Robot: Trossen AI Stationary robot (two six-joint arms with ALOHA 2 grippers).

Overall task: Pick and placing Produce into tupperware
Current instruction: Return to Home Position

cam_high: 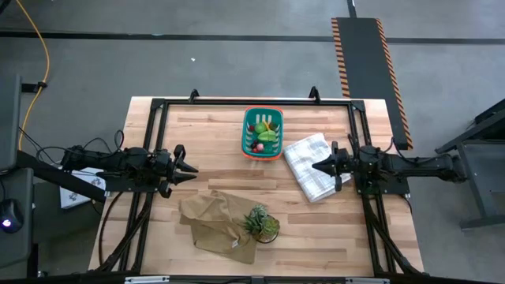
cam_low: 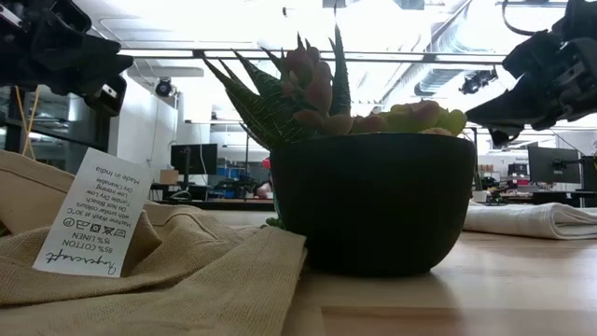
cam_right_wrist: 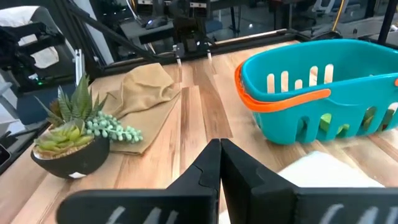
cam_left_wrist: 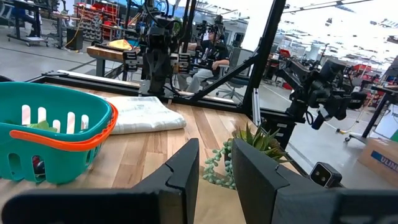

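Produce [cam_high: 264, 135] in tupperware [cam_high: 263, 111] — apart from left claw [cam_high: 192, 168], right claw [cam_high: 317, 166].

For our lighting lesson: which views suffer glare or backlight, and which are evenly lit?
Low view: the bright ceiling backlights the plant pot into a dark shape. Left wrist view: the room beyond the table is partly blown out white. High view: the table is evenly lit, shadows faint. Right wrist view: even light on the basket, no glare.

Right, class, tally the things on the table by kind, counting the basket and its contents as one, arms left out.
Baskets: 1, the teal basket
Cloths: 2, the white checked cloth and the tan cloth
Plants: 1, the potted plant
Total: 4
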